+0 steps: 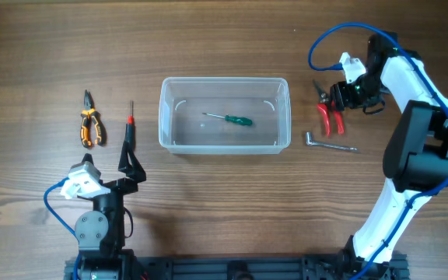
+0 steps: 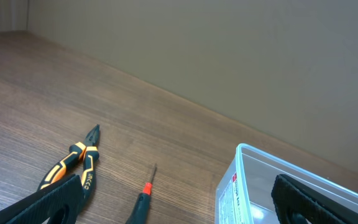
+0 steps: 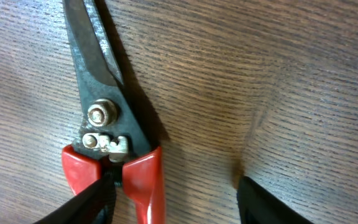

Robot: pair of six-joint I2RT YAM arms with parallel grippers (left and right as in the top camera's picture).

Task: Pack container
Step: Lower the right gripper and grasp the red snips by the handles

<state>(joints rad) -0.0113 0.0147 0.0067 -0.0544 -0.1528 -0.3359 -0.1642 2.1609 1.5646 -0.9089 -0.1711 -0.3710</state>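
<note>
The container (image 1: 224,78) sits mid-surface, a green screwdriver (image 1: 230,119) inside. The right end effector (image 3: 169,202) hovers released astride the red shears (image 3: 101,115), seemingly not yet touching. Next it must clench. The left end effector (image 2: 179,205) waits released.

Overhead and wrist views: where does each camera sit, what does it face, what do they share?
Overhead: above the table, looking down at the container; left gripper and right gripper show.
Left wrist: low, facing across the table; own fingers frame the orange pliers.
Right wrist: close above the red shears, facing down; own fingers at bottom.
Shared: overhead also shows pliers and shears.
</note>
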